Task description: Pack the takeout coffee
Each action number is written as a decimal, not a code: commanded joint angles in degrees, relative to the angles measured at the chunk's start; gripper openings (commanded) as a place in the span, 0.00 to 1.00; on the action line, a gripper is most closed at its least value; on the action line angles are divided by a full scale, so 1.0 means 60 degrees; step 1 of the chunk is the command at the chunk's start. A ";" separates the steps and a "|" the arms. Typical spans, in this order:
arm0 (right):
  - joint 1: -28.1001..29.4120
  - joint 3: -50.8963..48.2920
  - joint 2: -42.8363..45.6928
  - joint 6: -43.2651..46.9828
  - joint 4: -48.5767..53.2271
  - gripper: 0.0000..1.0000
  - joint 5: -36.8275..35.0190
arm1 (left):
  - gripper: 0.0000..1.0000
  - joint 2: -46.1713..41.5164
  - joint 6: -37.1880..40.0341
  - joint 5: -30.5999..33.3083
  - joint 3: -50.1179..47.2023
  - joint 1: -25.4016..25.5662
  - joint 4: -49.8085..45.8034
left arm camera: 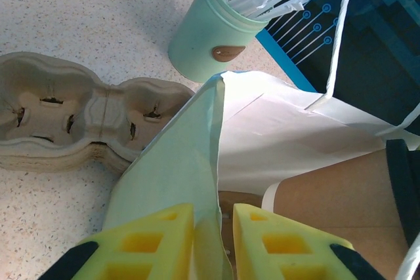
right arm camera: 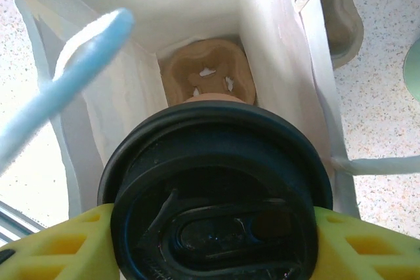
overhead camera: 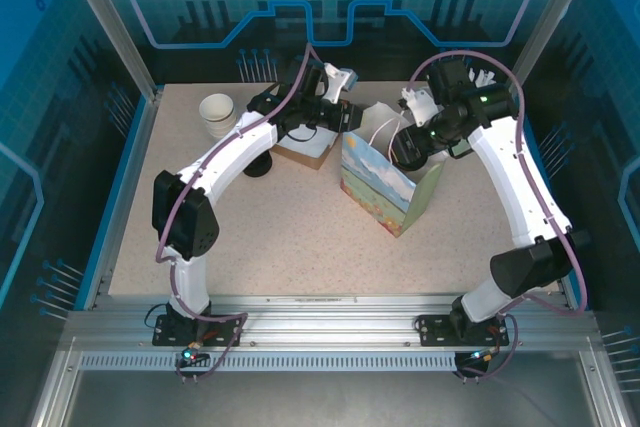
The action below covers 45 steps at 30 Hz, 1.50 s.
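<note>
The takeout coffee [right arm camera: 216, 188] sat clamped in the right gripper [right arm camera: 216, 244], its black lid pressed on both sides by the yellow fingers [right arm camera: 59, 250], with the cup body showing beneath the lid. It hung at the open mouth of the gift bag [right arm camera: 275, 63], directly above a pulp cup carrier [right arm camera: 207, 77] lying on the bag's floor. The bag stood upright mid-table between the two arms. The left gripper [left arm camera: 213, 237] straddled the bag's rim, the paper wall running up between its narrowly parted jaws; whether they had pinched it could not be told. Just beyond the bag stood a mint-green jar [left arm camera: 203, 44] of white wrapped sticks, and near it a stack of pulp carriers [left arm camera: 65, 116]. A stack of white cups [overhead camera: 217, 114] stood at the table's far left
</note>
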State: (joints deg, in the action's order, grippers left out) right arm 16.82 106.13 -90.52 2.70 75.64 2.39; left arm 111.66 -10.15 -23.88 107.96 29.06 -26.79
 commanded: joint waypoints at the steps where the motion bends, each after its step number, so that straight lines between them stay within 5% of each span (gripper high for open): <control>1: 0.0124 0.0176 -0.0197 0.0166 0.0295 0.40 -0.0060 | 0.23 0.0067 0.0292 -0.0107 0.0346 0.0062 -0.0193; 45: 0.0493 -0.0157 -0.1061 0.0283 0.0568 0.38 -0.0211 | 0.04 -0.0092 0.0431 -0.0155 0.0028 0.0039 -0.0011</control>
State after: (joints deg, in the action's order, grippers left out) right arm 19.20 105.73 -96.92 4.12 78.02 0.25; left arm 111.70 -8.82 -23.88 108.22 29.06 -26.87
